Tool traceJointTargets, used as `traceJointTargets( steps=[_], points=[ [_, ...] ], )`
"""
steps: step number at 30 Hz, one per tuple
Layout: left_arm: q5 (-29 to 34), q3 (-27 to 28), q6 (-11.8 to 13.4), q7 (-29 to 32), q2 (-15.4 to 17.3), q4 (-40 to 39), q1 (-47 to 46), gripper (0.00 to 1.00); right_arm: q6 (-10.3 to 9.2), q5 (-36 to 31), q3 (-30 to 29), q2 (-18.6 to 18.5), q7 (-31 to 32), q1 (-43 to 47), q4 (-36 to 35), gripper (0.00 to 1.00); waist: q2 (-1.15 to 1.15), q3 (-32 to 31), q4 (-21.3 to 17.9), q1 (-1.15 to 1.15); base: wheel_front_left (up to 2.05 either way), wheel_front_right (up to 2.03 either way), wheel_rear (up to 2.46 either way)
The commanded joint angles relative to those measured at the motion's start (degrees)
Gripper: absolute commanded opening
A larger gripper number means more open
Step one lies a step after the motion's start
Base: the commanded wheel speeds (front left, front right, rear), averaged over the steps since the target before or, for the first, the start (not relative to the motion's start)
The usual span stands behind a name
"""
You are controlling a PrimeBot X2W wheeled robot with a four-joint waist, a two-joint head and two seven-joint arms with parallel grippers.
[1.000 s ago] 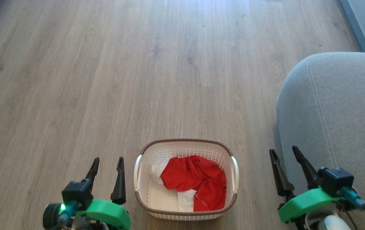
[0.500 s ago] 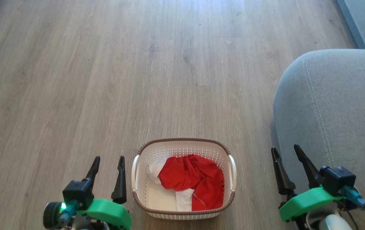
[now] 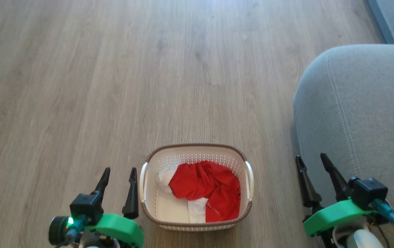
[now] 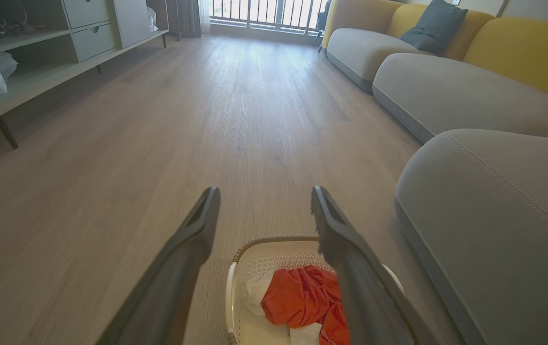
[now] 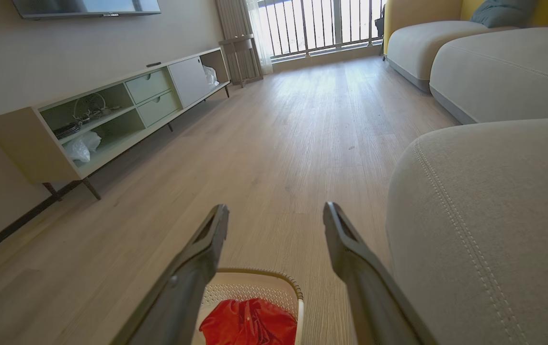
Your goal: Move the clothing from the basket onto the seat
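We see the clothing [image 3: 204, 187], crumpled red fabric with white trim, heaped inside the basket [image 3: 193, 147], cream and perforated with a brown rim, upright on the wooden floor [image 3: 114, 86]. The grey stitched seat [image 3: 365, 113] stands apart to its right.

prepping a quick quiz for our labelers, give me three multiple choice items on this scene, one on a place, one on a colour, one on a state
1. The seat lies on which side of the basket?
A. the robot's left
B. the robot's right
C. beneath it

2. What is the main colour of the clothing?
A. blue
B. red
C. green

3. The left gripper has its fingers:
A. apart, holding nothing
B. shut on a handle
C. shut on a sock

Answers:
1 B, in the head view the seat is at the right and the basket near the centre.
2 B, the folds in the basket are bright red with some white trim.
3 A, there is a plain gap between the fingers, with nothing in it.
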Motion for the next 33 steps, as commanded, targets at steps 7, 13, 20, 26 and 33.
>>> traceJointTargets(
  steps=[7,13,20,26,33],
  points=[
    [1.26,-0.98,0.17,-0.55,-0.06,-2.01,-6.77,1.00,-0.01,-1.39,-4.02,-0.23,-0.37,-5.25,-3.61,1.00,0.00,8.76,-1.88,0.00,0.00,0.00,0.00],
    [2.93,-4.94,0.34,-0.55,-0.06,0.44,-13.63,1.00,-0.01,-2.23,-9.41,1.25,-0.37,-9.33,-8.61,1.00,0.00,18.88,-5.05,0.00,0.00,0.00,0.00],
    [4.72,-7.55,0.04,-0.55,-0.06,11.00,-24.05,1.00,-0.01,-2.22,-11.35,1.01,-0.37,-14.65,-12.45,1.00,0.00,30.23,-9.62,0.00,0.00,0.00,0.00],
    [5.38,-7.63,-0.40,-0.55,-0.06,20.59,-34.09,1.00,-0.01,-2.13,-7.44,-0.34,-0.37,-17.12,-15.40,1.00,0.00,39.66,-12.56,0.00,0.00,0.00,0.00],
    [5.86,-7.73,-0.89,-0.55,-0.06,31.51,-44.50,1.00,-0.01,-4.01,-1.60,-2.60,-0.37,-18.20,-19.09,1.00,0.00,48.21,-14.23,0.00,0.00,0.00,0.00]
  ],
)
